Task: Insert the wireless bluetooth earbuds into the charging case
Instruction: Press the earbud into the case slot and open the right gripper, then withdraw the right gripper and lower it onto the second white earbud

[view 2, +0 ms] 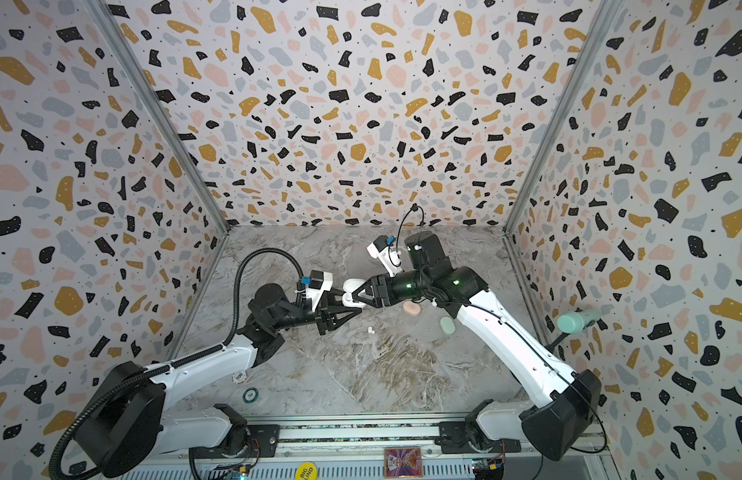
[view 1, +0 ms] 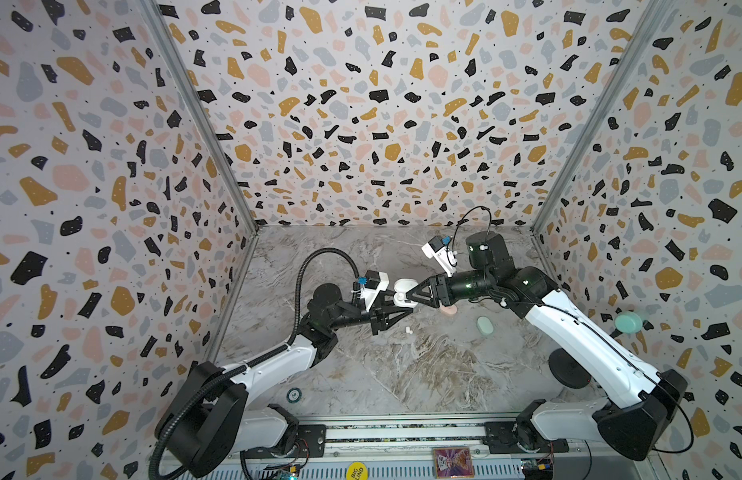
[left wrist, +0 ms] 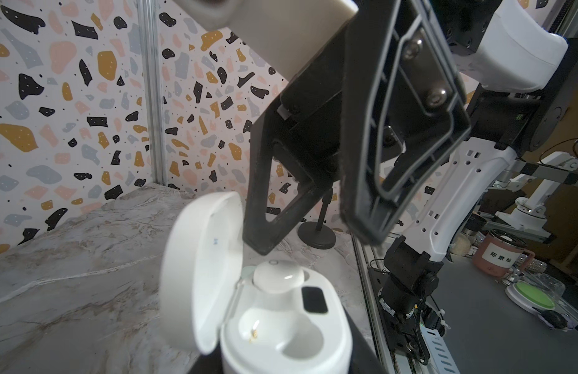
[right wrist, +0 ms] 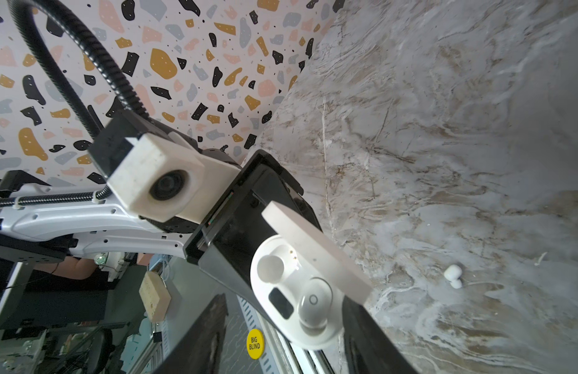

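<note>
My left gripper (view 1: 396,305) is shut on the base of a white charging case (view 1: 404,287), held above the table with its lid open. One white earbud (left wrist: 278,277) sits in the case's far socket, and the near socket (left wrist: 281,330) is empty. My right gripper (view 1: 411,295) hovers just over that earbud (right wrist: 313,302). Its jaws stand open on either side, and nothing is between them. Another white earbud (view 1: 408,331) lies loose on the marble below the case, also in the right wrist view (right wrist: 453,275). No other earbuds show.
A closed pink case (view 1: 448,309) and a closed mint green case (view 1: 484,325) lie on the table under my right arm. A mint cylinder (view 1: 628,322) stands on a black round-based stand (view 1: 569,368) at the right wall. A poker chip (view 1: 293,395) lies near the front left.
</note>
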Controlling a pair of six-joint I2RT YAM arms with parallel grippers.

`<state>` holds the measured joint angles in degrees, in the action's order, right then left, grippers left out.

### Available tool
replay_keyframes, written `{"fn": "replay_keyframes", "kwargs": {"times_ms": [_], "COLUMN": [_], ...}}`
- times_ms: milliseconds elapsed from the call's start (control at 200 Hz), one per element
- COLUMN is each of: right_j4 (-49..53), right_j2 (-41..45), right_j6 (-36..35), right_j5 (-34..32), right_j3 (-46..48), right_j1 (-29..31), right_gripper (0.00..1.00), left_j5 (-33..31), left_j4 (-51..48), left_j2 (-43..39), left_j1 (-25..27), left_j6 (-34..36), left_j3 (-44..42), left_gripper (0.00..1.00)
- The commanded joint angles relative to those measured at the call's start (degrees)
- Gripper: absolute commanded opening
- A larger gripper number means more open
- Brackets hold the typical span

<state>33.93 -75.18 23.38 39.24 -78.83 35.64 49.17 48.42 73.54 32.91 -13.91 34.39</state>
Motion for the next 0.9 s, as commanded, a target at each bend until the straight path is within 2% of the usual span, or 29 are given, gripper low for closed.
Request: {"fn": "replay_keyframes", "kwargs": {"times_ms": [0,215,375,521,691,896], "right_j4": [3.2,4.4,0.9,-3.3,-3.7,-1.3], "right_j2": [0.7,4.1,7.8,8.4,1.0,-12.3], "right_j6": [-1.4,-1.2,1.1,3.6,7.4,12.3], "right_j5": [-2.4,-3.2,-5.5,-10.1,-19.7,-30.3], "right_j3": [-3.0,-0.9,9.1,17.6,20.0,13.8], "right_j1": [0.0,0.2,0.2,0.4,1.8,5.7], "right_gripper": [0.61,0.65,0.66,0.67,0.64,0.57], "left_j5": [1.0,-0.8,-2.1,-2.8,-3.3,-3.6], "left_j4": [4.2,5.2,5.0,4.6,4.7,5.3], "left_j2": [-1.1,-0.6,-1.0,-1.8,-2.5,-3.1], "left_j1": [0.2,-3.1,-6.4,-8.8,-10.4,-10.7], "left_j6": [1.0,0.0,-0.2,-0.4,-0.6,-1.2], "left_j3": [1.1,-1.3,-2.6,-3.1,-3.0,-3.4], "left_gripper": [0.33,0.32,0.32,0.32,0.32,0.32]}}
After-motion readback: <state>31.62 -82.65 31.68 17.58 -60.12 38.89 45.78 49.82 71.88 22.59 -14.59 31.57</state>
